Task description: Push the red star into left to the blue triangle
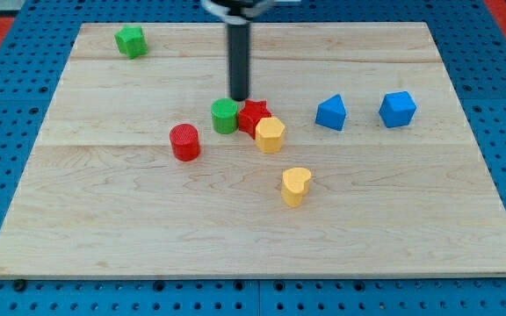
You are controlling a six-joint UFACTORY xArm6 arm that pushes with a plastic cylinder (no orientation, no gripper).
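The red star (252, 115) lies near the board's middle, touching a green cylinder (225, 116) on its left and a yellow block (271, 135) at its lower right. The blue triangle (330, 113) lies apart to the view's right of the star. My tip (239, 97) stands just above the gap between the green cylinder and the red star, close to both.
A blue cube-like block (398, 109) lies right of the blue triangle. A red cylinder (184, 142) lies left of the cluster. A yellow heart (296, 186) lies below it. A green star (131, 41) sits at the top left of the wooden board (104, 219).
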